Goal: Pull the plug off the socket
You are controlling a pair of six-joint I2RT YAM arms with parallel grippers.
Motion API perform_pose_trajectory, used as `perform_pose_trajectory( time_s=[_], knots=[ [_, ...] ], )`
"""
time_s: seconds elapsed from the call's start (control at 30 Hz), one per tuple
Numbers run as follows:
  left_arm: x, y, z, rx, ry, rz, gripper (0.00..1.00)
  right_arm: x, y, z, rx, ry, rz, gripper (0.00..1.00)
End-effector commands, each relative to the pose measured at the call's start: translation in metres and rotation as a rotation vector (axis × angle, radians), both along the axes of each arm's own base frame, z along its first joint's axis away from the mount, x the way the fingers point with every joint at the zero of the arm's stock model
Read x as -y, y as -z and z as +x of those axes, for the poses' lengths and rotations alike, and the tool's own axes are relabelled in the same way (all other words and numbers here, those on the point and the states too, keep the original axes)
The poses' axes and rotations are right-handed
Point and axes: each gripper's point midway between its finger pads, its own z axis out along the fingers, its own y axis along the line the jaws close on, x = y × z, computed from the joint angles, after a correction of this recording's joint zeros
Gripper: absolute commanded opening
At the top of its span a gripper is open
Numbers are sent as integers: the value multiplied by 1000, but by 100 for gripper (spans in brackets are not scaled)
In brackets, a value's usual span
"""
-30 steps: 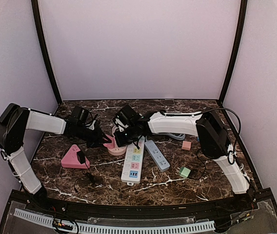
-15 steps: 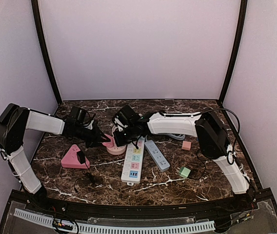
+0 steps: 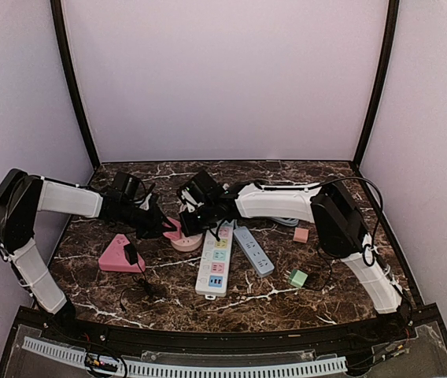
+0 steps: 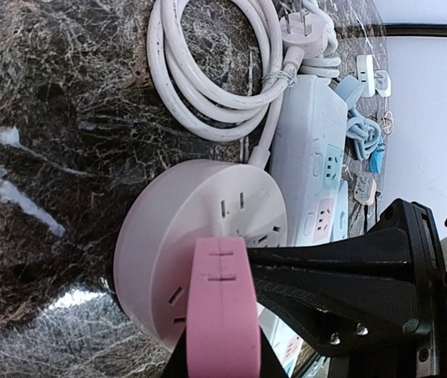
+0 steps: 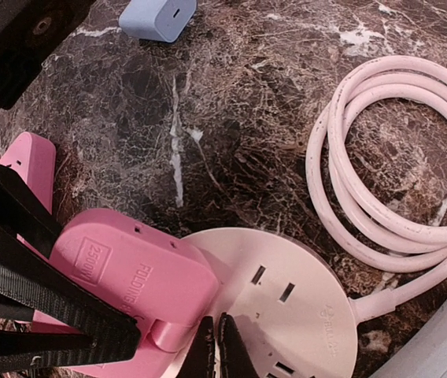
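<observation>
A pink folding plug stands on the left part of the round pale-pink socket. Its prongs are hidden, so I cannot tell whether they sit in the slots. My left gripper is shut on the plug, one black finger on each side of it. My right gripper is shut with nothing between its fingers. Its tips rest on the socket's top face right beside the plug.
A white power strip and a blue-grey strip lie right of the socket. A pink triangular socket with a black plug sits at the left. Coiled cables, a green cube and a pink cube lie around.
Both arms have shifted slightly to the left. Neither grip has changed.
</observation>
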Motion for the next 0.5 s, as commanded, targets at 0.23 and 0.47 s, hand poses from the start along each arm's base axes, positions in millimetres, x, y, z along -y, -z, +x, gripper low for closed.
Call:
perform_pose_trajectory(
  time_s=[0.23, 0.47],
  knots=[
    [19, -68, 11, 193, 41, -168, 0, 26, 75, -34, -138, -30, -185, 3],
    [20, -63, 9, 160, 34, -178, 0, 26, 77, -34, -141, -33, -187, 3]
  ],
)
